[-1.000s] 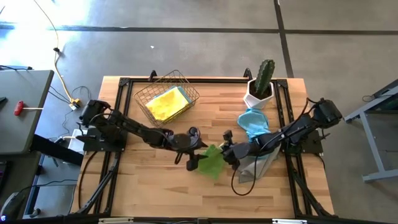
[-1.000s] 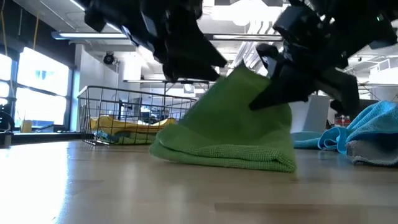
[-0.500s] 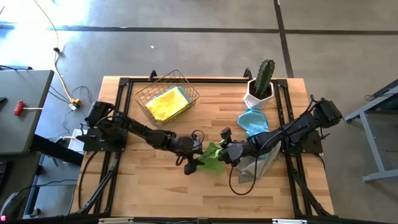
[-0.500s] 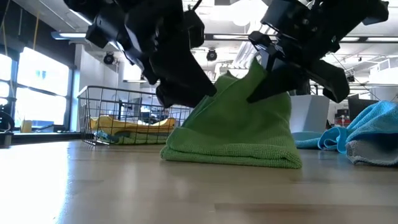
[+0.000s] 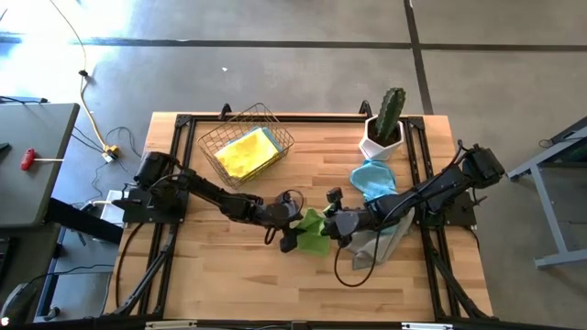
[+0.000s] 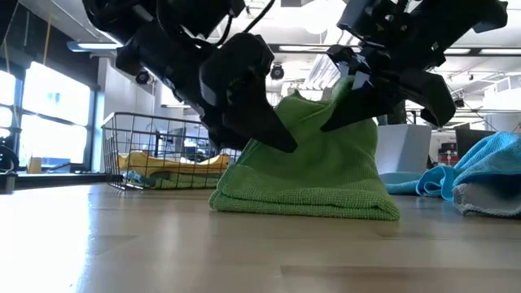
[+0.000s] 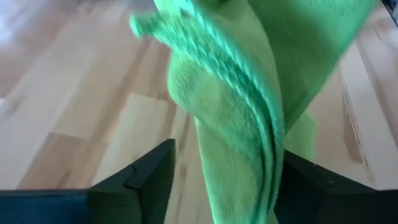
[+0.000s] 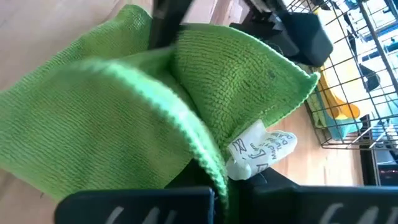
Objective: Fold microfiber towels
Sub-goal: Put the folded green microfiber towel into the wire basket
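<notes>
- The soft lime green microfiber towel (image 5: 313,235) sits bunched near the middle of the wooden table (image 5: 229,284), half lifted, half resting on the boards.
- The right gripper (image 5: 336,225) has its fingers clenched on the towel's upper edge.
- The left gripper (image 5: 292,237) straddles a hanging fold with fingers spread, not yet pinching it.
- A yellow cloth (image 5: 246,152) lies in the wire basket (image 5: 213,139) by the far edge.
- A light blue towel (image 5: 371,179) and a grey one (image 5: 381,244) lie crumpled toward the right edge, so I'd say most folding remains.
</notes>
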Controlling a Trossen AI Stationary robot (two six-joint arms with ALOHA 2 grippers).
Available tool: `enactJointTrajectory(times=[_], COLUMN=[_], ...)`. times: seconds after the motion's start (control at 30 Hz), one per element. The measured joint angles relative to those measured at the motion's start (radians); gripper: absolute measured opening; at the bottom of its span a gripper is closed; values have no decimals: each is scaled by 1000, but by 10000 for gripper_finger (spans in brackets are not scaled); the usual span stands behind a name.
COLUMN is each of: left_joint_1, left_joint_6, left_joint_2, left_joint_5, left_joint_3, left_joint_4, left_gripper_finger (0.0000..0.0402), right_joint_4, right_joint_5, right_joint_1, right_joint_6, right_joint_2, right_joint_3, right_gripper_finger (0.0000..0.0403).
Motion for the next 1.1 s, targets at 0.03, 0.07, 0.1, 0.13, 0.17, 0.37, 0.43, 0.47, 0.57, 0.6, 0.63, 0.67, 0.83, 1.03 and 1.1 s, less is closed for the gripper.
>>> enactJointTrajectory(times=[0.03, 0.07, 0.1, 0.13, 0.17, 0.37, 0.43, 0.47, 0.57, 0.6, 0.63, 0.67, 0.83, 1.03, 1.1], left_joint_1=[0, 0, 0, 0, 0, 3, 9, 13, 32, 41, 50, 61, 145, 285, 330], left_joint_6=[4, 9, 10, 11, 17, 34, 33, 26, 2, 0, -1, -2, 43, 206, 272], left_joint_2=[0, 0, -1, -7, -11, -12, -12, -14, -30, -37, -46, -55, -122, -151, -151], left_joint_5=[-8, -10, -9, -9, -5, 35, 76, 91, 115, 117, 119, 119, 153, 156, 156], left_joint_3=[0, 0, 0, 0, 0, 0, 0, 0, 0, 0, 0, 0, 22, 208, 278], left_joint_4=[9, 14, 19, 19, 21, 21, 21, 21, 10, 3, -12, -32, -226, -650, -795], left_gripper_finger=[200, 187, 171, 151, 131, 11, 13, 16, 9, 6, 4, 4, 3, 2, 2], right_joint_4=[-4, -9, -12, -12, -15, -19, -21, -29, -55, -63, -75, -89, -250, -438, -446], right_joint_5=[-2, -4, -6, -8, -8, -9, -11, -17, -81, -104, -123, -131, -138, -114, -103], right_joint_1=[0, 0, 0, 0, 0, 0, 0, 0, 0, 0, 0, 0, 8, 9, 10], right_joint_6=[7, 10, 17, 25, 27, 112, 180, 211, 299, 329, 354, 377, 570, 763, 803], right_joint_2=[0, 0, 0, 0, 0, 0, 0, 0, 0, -2, -7, -13, -103, -221, -251], right_joint_3=[0, 0, 0, 0, 0, 0, 0, 0, 0, 0, 0, 0, 26, 78, 79], right_gripper_finger=[0, 0, 0, 0, 0, 11, 20, 28, 65, 80, 95, 111, 170, 192, 192])
